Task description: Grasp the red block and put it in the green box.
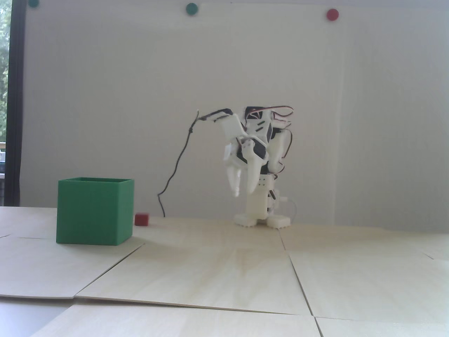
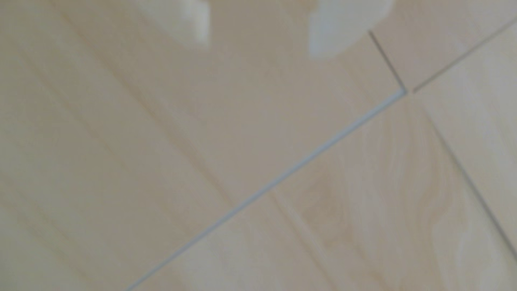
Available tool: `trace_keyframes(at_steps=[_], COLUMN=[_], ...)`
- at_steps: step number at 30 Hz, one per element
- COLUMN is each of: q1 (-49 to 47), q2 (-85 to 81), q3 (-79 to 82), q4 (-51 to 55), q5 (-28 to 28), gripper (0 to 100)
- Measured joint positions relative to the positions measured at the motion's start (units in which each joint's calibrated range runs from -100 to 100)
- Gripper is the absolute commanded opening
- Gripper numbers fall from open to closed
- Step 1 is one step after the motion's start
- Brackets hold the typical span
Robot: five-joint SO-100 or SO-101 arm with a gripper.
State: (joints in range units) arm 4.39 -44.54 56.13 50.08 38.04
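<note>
In the fixed view a small red block (image 1: 142,219) lies on the wooden table just right of and behind the green box (image 1: 94,214), an open-topped cube at the left. My white gripper (image 1: 244,191) hangs fingers down in front of the arm's base, well to the right of the block and above the table. Its two fingers stand apart with nothing between them. In the wrist view the gripper (image 2: 260,47) shows as two blurred white fingertips (image 2: 333,36) at the top edge, apart, over bare wood. Block and box are out of the wrist view.
The arm's base (image 1: 263,219) stands at the back of the table by a white wall. A black cable (image 1: 175,172) hangs from the arm down to the table near the block. Seams (image 2: 279,182) run between the wooden panels.
</note>
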Motion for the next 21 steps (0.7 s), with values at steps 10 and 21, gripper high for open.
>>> trace_keyframes(at_steps=[10,21], q1=[16.6,26.4], q2=[36.1,47.2], q3=[-36.7,-53.8], q4=[-0.7,-0.7], q5=[0.0,0.0], gripper=[12,12])
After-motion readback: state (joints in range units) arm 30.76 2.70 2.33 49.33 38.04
